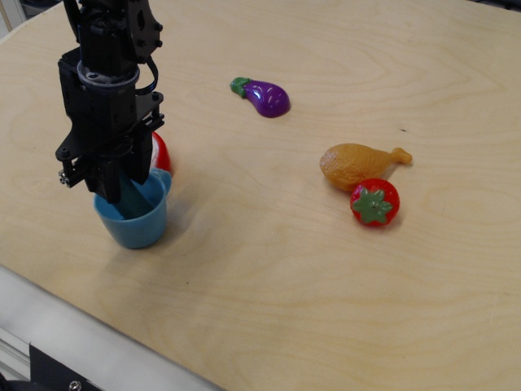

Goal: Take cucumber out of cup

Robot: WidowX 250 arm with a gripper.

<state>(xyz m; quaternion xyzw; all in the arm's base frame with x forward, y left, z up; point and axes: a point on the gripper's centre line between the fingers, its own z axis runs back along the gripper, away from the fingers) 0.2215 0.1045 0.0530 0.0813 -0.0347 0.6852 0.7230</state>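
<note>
At inspection the gripper [124, 186] stood nose-down in the mouth of the cup [134, 216], its black fingers drawn close together inside the rim. A sliver of teal, taken to be the cucumber [129, 199], showed between and just below the fingertips, within the cup and leaning against its wall. Whether the pads had actually clamped onto it could not be told, since the gripper body hid the contact. The cup sat upright on the table [326, 277], with a red object [161, 151] just behind it, partly hidden by the arm. The eggplant [262, 96], chicken drumstick [358, 164] and strawberry [374, 202] lay well apart to the right and posed no obstruction. In the inspector's judgement the step in hand was the grasp. It would be done well by closing firmly on the cucumber's upper part, then lifting straight up along the cup's axis, slowly, so that the light cup was neither dragged upward nor tipped. A smooth plastic piece may slip under a weak pinch.
</note>
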